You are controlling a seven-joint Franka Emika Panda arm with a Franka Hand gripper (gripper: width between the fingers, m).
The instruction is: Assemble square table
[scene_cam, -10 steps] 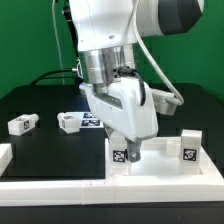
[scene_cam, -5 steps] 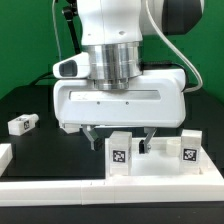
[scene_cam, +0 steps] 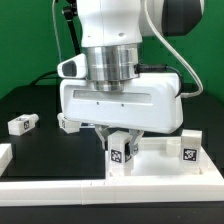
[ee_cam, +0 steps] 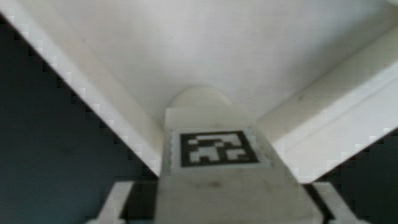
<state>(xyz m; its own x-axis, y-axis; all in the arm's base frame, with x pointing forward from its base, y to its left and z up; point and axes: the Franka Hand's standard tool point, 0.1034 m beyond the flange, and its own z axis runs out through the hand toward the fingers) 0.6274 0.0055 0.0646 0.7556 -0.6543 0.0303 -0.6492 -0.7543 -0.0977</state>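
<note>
- Gripper (scene_cam: 119,137) straddles centre-frame leg (scene_cam: 119,153) standing on top (scene_cam: 160,168); jaws flank it, clamped or not unclear
- Likely next: seat the leg squarely

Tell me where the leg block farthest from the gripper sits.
In the exterior view, the leg block lies on the black table near the view's left edge, left of a second leg half hidden by the gripper.

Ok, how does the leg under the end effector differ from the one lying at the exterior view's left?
The leg under the end effector stands upright on the square table top; the left leg lies on its side on the black table. The end effector straddles the first; the left one lies well apart from it. Both are small, white, tagged.
</note>
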